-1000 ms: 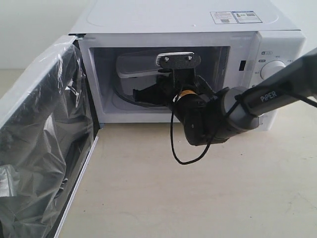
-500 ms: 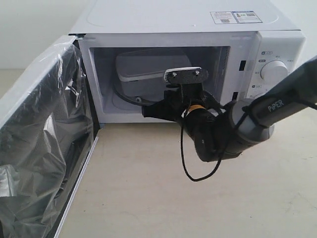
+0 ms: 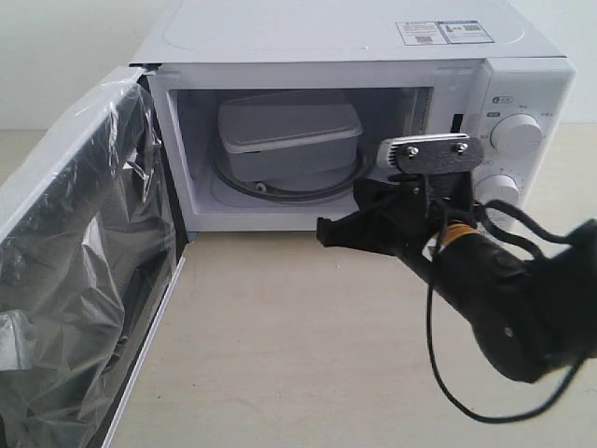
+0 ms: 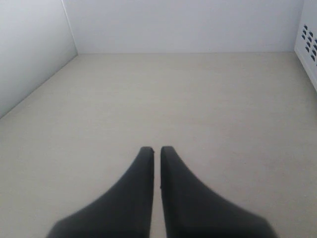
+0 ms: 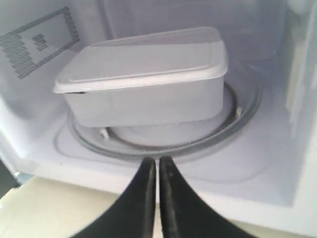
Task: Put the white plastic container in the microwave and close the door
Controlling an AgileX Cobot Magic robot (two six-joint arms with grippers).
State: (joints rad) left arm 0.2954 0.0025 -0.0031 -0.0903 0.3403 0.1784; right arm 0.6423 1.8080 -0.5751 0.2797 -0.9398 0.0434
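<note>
The white plastic container [image 3: 289, 138] [image 5: 148, 82] sits lidded on the glass turntable [image 5: 163, 144] inside the white microwave [image 3: 354, 42]. The door [image 3: 79, 271], wrapped in loose clear film, hangs wide open at the left. My right gripper [image 3: 324, 231] [image 5: 157, 161] is shut and empty, outside the cavity in front of its sill, pointing toward the container. My left gripper [image 4: 154, 149] is shut with nothing in it, over bare tabletop; the exterior view does not show it.
Two round knobs [image 3: 516, 133] sit on the microwave's right panel, close behind my right arm [image 3: 504, 289]. A black cable [image 3: 438, 364] loops below that arm. A vented white wall [image 4: 308, 39] borders the left wrist view.
My right gripper has pulled back out of the microwave cavity, toward the right and front, leaving the container resting on the turntable. The door has not moved.
</note>
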